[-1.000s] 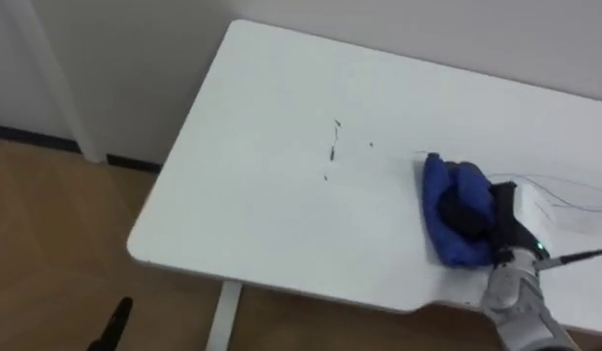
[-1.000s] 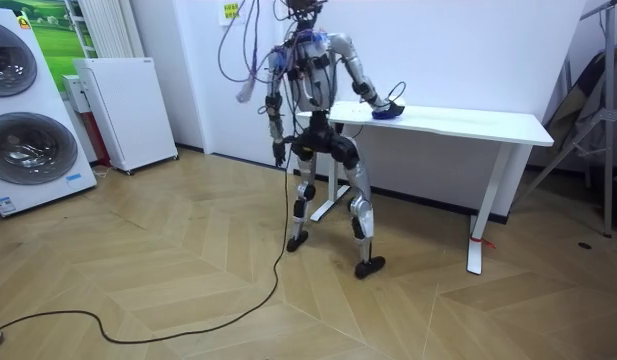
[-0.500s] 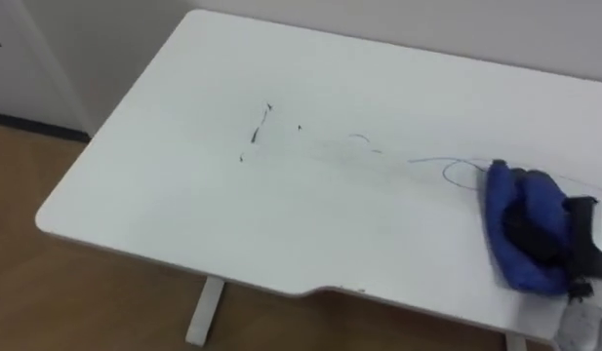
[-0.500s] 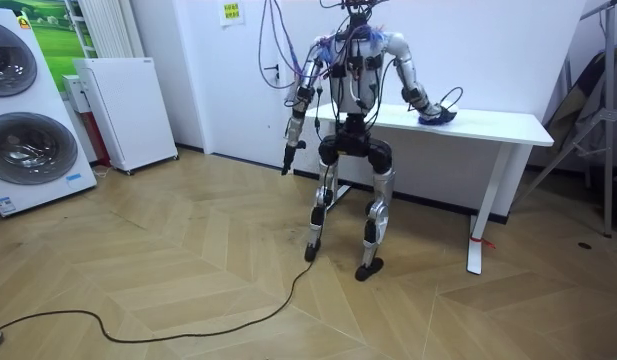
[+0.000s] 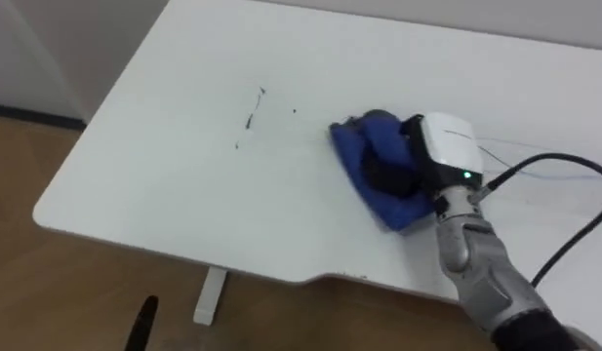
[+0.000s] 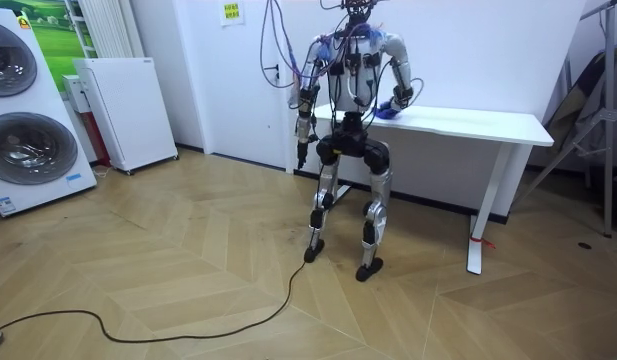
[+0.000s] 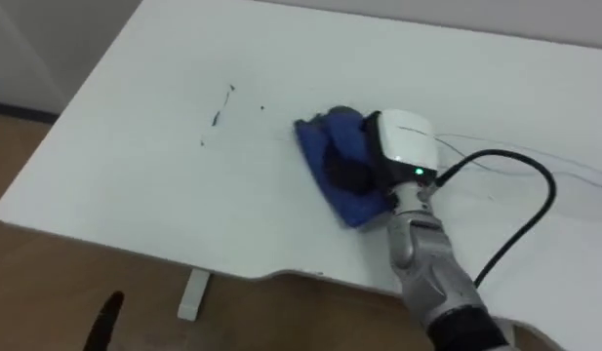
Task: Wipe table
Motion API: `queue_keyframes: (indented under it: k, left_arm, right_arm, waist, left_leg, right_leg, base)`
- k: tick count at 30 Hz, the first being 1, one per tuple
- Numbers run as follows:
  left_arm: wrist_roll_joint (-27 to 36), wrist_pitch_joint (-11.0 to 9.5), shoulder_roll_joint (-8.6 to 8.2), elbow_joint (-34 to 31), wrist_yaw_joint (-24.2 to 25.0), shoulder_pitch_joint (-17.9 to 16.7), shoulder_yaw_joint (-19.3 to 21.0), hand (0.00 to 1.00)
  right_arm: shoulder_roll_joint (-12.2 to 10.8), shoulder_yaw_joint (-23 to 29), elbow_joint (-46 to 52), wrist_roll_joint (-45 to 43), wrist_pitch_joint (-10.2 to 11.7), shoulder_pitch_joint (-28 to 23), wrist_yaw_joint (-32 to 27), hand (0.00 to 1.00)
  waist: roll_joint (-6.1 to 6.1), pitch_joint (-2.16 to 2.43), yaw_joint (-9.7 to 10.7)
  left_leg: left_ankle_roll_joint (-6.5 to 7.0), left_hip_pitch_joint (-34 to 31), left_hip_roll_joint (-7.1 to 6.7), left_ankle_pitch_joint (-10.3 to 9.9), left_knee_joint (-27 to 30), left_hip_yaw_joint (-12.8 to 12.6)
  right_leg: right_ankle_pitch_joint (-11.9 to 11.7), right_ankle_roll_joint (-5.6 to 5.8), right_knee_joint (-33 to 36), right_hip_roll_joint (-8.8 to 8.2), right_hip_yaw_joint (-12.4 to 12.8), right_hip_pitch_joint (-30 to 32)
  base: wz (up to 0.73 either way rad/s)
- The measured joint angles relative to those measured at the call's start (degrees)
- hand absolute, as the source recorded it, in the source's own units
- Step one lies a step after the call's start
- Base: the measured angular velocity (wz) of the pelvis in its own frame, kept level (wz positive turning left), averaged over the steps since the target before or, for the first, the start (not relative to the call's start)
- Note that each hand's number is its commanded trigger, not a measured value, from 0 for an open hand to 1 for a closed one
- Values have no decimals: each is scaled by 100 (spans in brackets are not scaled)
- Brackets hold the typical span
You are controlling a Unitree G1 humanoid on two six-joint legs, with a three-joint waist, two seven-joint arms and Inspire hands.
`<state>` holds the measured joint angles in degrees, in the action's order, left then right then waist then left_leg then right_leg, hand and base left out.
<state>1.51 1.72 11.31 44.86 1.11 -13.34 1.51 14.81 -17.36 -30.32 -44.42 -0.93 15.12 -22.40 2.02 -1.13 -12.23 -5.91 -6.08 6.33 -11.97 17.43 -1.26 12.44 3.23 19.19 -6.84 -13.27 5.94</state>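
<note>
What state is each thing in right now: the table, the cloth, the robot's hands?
table: standing, top bare apart from the cloth.
dark marks: on the tabletop left of the cloth, not yet wiped.
blue cloth: bunched, lying on the table under the right hand.
right hand: sliding the cloth across the table.
left hand: hanging low, off the table.
</note>
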Motion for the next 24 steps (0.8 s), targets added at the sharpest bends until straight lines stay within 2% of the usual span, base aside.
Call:
queue_keyframes:
  k: [2,4,6,8,10,14,17,20,21,22,24]
  left_arm:
    - [196,3,54,3,31,-207,27,0]
    - [202,17,139,19,60,-393,253,0]
    - [107,17,153,119,60,-493,490,0]
    - [-35,24,209,188,63,-501,673,0]
    - [-200,29,260,203,62,-506,867,0]
    - [-228,30,342,275,66,-479,911,0]
    - [-224,43,309,343,140,-408,813,0]
    - [-229,80,306,685,161,-281,651,0]
    - [-229,129,274,774,182,-220,578,0]
    - [-229,194,254,810,199,-162,452,0]
    - [-217,212,251,809,220,-93,379,0]
  right_arm:
    - [52,203,-264,216,206,-87,-135,100]
    - [97,550,-467,293,506,-388,-384,100]
    - [136,840,-682,458,710,-594,-592,100]
    - [196,1142,-777,579,782,-792,-656,100]
    - [357,1510,-1064,620,795,-823,-718,100]
    - [636,1668,-1544,679,716,-718,-752,100]
    - [693,1617,-1506,695,475,-575,-725,100]
    - [727,1364,-1533,783,97,-93,-551,100]
    - [728,1242,-1553,784,-42,242,-476,100]
    - [727,1136,-1587,778,-64,534,-422,100]
    - [728,986,-1678,817,-62,864,-401,100]
  waist:
    - [20,2,26]
    - [69,20,164]
    - [98,44,223]
    - [136,67,273]
    - [203,97,273]
    - [243,125,234]
    - [226,119,70]
    - [194,99,-95]
    - [181,58,-140]
    - [126,21,-183]
    - [100,-31,-258]
  left_leg:
    - [28,-3,-45,-1,-4,12]
    - [72,-26,-92,-2,8,21]
    - [99,-13,-117,-7,27,19]
    - [127,-22,-124,-6,47,17]
    - [155,-60,-132,-23,107,20]
    - [156,-137,-139,-24,153,103]
    - [159,-244,-112,-20,188,104]
    - [158,-341,-99,-20,177,166]
    - [158,-391,-98,-19,204,196]
    - [156,-446,-100,-16,215,227]
    - [154,-488,-100,19,188,229]
  right_leg:
    - [-25,45,-119,-17,8,-100]
    - [-61,96,-311,-17,6,-254]
    - [-107,126,-491,-14,-6,-411]
    - [-168,147,-642,-12,-141,-545]
    - [-174,156,-659,-18,-188,-571]
    - [-175,157,-659,2,-195,-573]
    - [-239,123,-656,50,-97,-424]
    - [-292,82,-587,98,17,-265]
    - [-314,62,-533,110,51,-167]
    - [-343,49,-525,119,52,-82]
    - [-352,42,-513,122,55,19]
  base:
    - [38]
    - [32]
    - [32]
    - [29]
    - [13]
    - [10]
    - [-16]
    - [-29]
    - [-21]
    - [-18]
    - [-4]
